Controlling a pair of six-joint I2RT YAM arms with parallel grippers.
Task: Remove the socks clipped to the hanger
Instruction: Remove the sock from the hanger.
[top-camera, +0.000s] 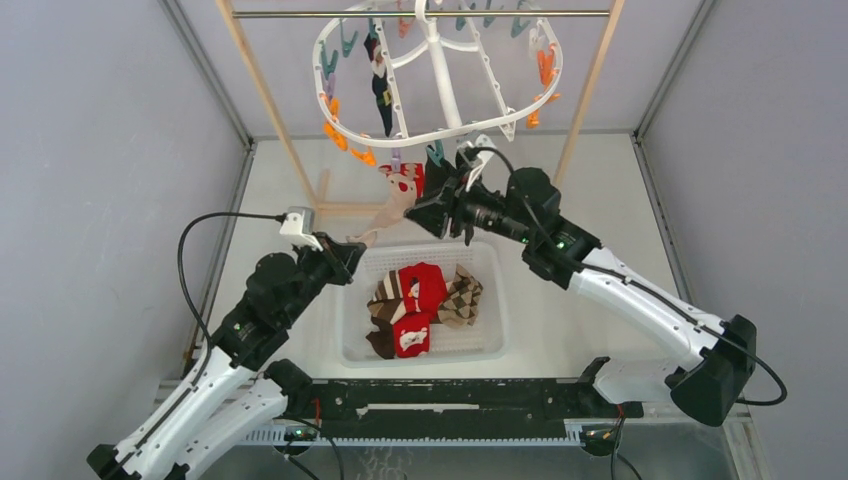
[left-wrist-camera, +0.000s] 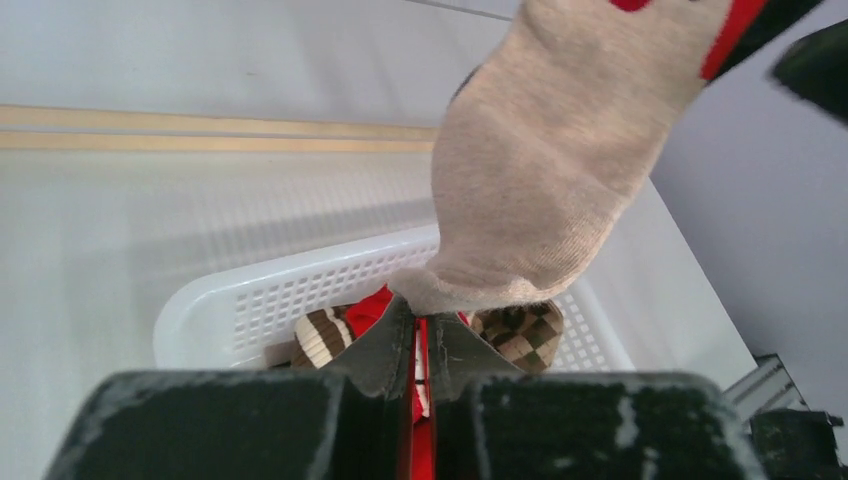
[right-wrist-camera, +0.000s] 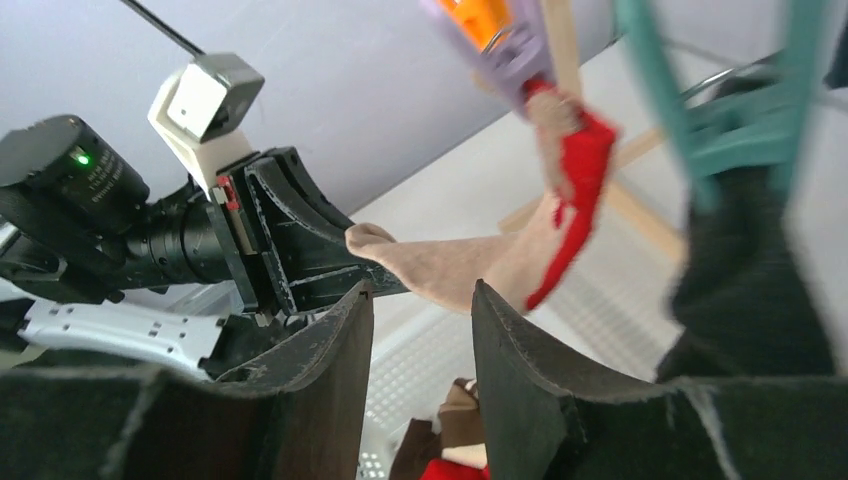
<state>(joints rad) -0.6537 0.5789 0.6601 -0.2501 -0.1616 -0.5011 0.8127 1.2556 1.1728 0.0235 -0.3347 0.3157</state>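
One white table (top-camera: 590, 200), grey walls (top-camera: 100, 150). One hanger (top-camera: 441, 75) behind basket (top-camera: 420, 352), three socks (top-camera: 381, 85) clipped. Left gripper (left-wrist-camera: 422, 325) clenched on beige sock (left-wrist-camera: 530, 180) toe; right gripper (right-wrist-camera: 422, 300) released.

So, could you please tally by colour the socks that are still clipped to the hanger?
red and beige sock: 1
black sock: 1
dark navy sock: 1
Total that can be made out on the hanger: 3
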